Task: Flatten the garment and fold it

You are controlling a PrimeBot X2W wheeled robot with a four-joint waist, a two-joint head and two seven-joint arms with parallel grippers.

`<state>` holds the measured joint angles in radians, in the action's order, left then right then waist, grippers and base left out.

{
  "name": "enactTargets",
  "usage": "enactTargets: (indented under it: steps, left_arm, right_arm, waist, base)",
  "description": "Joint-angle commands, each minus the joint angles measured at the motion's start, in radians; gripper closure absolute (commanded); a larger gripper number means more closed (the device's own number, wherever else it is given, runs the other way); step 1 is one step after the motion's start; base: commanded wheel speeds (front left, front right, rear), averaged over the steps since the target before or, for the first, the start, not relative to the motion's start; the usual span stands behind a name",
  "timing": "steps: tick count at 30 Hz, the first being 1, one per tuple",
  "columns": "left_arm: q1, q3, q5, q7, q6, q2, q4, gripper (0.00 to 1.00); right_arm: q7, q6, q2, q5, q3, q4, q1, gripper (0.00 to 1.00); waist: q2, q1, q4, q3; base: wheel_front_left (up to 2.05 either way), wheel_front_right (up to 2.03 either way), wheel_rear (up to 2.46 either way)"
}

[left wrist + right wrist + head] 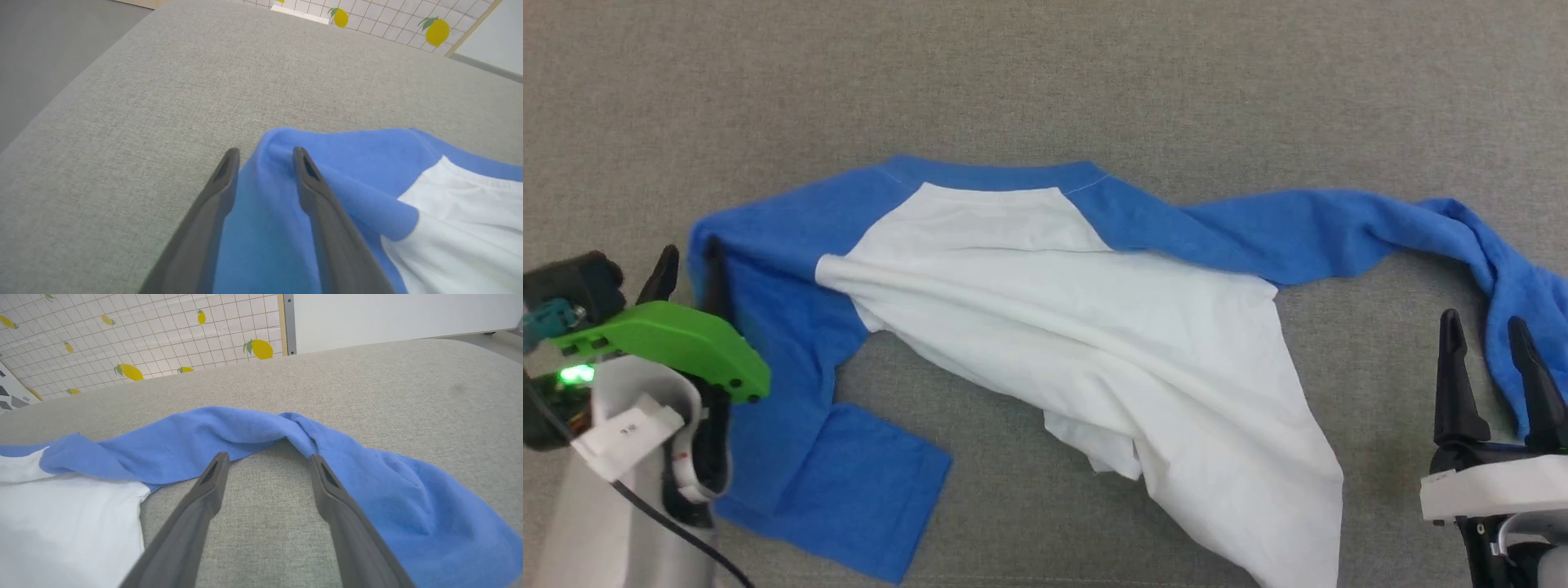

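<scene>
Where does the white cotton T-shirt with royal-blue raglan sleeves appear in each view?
Head view: white-and-blue T-shirt spans the centre, left to right.
Left wrist view: lower right, sleeve between the left gripper fingers.
Right wrist view: left across to lower right.
Shared landmark: grey woven surface.

Soft matt knit cloth garment [1094, 327]; coarse woven fabric surface [1045, 82]; matt dark plastic tool fingers [196, 512].

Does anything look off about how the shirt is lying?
Yes. The garment lies askew: white body bunched in diagonal folds, one blue sleeve doubled over at the left gripper, the other trailing twisted toward the right gripper.
</scene>
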<state>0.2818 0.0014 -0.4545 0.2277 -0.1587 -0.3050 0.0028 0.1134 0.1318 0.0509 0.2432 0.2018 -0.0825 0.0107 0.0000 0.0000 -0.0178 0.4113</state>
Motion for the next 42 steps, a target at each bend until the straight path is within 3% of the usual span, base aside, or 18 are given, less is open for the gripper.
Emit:
enactTargets:
  steps: [1,8,14,19,25,30,35,39,40,41,42]
  left_arm:
    - [-0.004,-0.004,-0.01,-0.021,0.006,0.015,0.001,0.0]
    - [-0.067,0.001,-0.011,-0.284,0.035,0.105,-0.105,0.0]
    - [-0.212,-0.011,0.036,-0.451,0.025,0.164,-0.154,0.0]
    - [-0.282,-0.037,0.032,-0.479,0.025,0.212,-0.141,0.0]
    - [-0.271,-0.071,0.035,-0.487,0.037,0.233,-0.114,0.0]
    - [-0.254,-0.08,0.04,-0.488,0.042,0.239,-0.106,0.0]
    - [-0.242,-0.086,0.036,-0.489,0.048,0.246,-0.094,0.0]
    - [-0.229,-0.1,0.034,-0.489,0.054,0.25,-0.087,0.0]
    - [-0.226,-0.101,0.034,-0.489,0.054,0.251,-0.087,0.0]
    - [-0.222,-0.102,0.034,-0.489,0.054,0.252,-0.086,0.0]
    - [-0.22,-0.102,0.033,-0.489,0.053,0.252,-0.087,0.0]
  right_arm:
    - [-0.001,-0.001,-0.001,0.003,-0.003,0.0,-0.023,0.0]
    - [-0.002,-0.001,-0.001,-0.001,-0.017,0.007,-0.026,0.0]
    - [-0.05,-0.001,-0.001,-0.062,-0.042,-0.054,-0.049,0.0]
    - [-0.194,-0.001,0.017,-0.118,-0.099,-0.117,-0.091,0.0]
    - [-0.478,-0.001,0.104,-0.09,-0.087,-0.114,-0.158,0.0]
    - [-0.692,-0.001,0.22,-0.059,-0.112,-0.111,-0.199,0.0]
    - [-0.812,-0.001,0.295,-0.006,-0.157,-0.075,-0.232,0.0]
    - [-0.845,-0.001,0.344,-0.001,-0.186,-0.029,-0.264,0.0]
    - [-0.853,-0.001,0.345,0.002,-0.187,-0.015,-0.269,0.1]
    - [-0.861,-0.001,0.34,0.008,-0.181,0.0,-0.275,0.58]
    - [-0.865,-0.001,0.334,0.011,-0.175,0.008,-0.28,0.94]
  waist:
    - [0.0,0.0,0.003,0.001]
    - [0.0,0.0,0.011,-0.026]
    - [0.0,0.0,0.02,-0.052]
    - [0.0,0.0,0.043,-0.056]
    - [0.0,0.0,0.087,-0.049]
    - [0.0,0.0,0.128,-0.023]
    - [0.0,0.0,0.165,0.004]
    - [0.0,0.0,0.196,0.024]
    - [0.0,0.0,0.202,0.027]
    - [0.0,0.0,0.208,0.03]
    - [0.0,0.0,0.212,0.032]
  base:
    - [0.0,0.0,0.0]
    - [0.0,0.0,0.0]
    - [0.0,0.0,0.0]
    - [0.0,0.0,0.0]
    - [0.0,0.0,0.0]
    - [0.0,0.0,0.0]
    - [0.0,0.0,0.0]
    - [0.0,0.0,0.0]
    - [0.0,0.0,0.0]
    - [0.0,0.0,0.0]
    - [0.0,0.0,0.0]
